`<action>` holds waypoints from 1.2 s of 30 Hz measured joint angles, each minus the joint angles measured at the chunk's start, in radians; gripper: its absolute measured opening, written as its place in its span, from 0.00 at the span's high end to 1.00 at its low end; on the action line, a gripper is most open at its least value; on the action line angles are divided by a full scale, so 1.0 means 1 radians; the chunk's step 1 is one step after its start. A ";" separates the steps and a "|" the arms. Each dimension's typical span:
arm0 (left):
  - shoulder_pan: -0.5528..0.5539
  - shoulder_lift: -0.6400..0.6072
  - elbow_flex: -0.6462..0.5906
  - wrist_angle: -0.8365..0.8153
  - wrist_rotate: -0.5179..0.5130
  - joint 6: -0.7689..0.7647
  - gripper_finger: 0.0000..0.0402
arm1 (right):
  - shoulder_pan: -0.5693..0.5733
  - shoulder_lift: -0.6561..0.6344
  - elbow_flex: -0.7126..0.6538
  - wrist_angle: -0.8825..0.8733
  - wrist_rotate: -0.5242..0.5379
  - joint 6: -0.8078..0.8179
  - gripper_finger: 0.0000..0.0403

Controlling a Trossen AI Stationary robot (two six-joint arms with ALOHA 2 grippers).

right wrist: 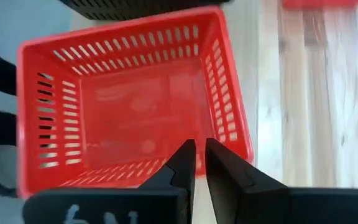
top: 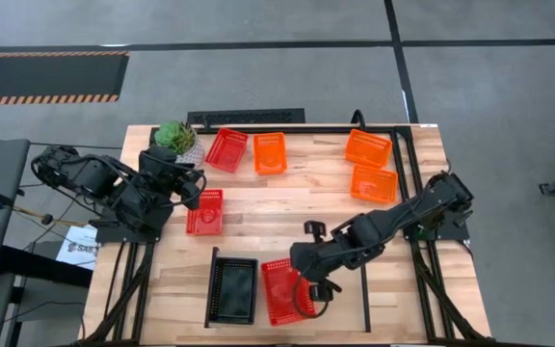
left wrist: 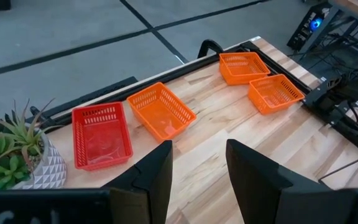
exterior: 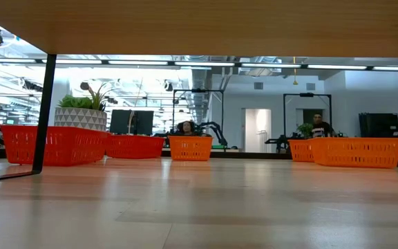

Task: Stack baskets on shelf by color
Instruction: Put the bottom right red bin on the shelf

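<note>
My right gripper (top: 314,292) is low in the middle of the high view, its fingers (right wrist: 182,163) nearly closed on the near wall of a red basket (top: 282,291), so I judge that I am pinching its rim. This basket sits on the shelf (top: 379,289), the plank between the thin black rails at the bottom of that frame, just beside a black basket (top: 234,290) to its left.

My left gripper (top: 193,190) waits at the left of the frame, fingers (left wrist: 157,177) apart and holding nothing, just above another red basket (top: 205,212) on the desk (top: 287,217).

By my count the sorting has barely begun. Only one black and one red are on the shelf, side by side, nothing stacked yet. A third red basket (top: 226,149) lies in the upper middle beside the potted plant (top: 177,138), with an orange basket (top: 270,152) next to it, and two more orange ones (top: 368,147) (top: 374,182) lie at upper right. Five baskets are left to bring over and nest by colour.
</note>
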 joint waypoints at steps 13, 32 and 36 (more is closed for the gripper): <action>0.000 0.000 0.000 -0.002 0.001 0.000 0.66 | 0.204 0.010 0.016 -0.064 -0.003 0.375 0.85; -0.001 0.000 0.000 0.000 0.026 0.008 0.66 | 0.206 0.011 -0.066 0.089 0.019 0.401 0.85; 0.000 0.000 0.000 0.000 0.023 0.008 0.66 | 0.195 0.011 -0.066 0.103 0.016 0.377 0.85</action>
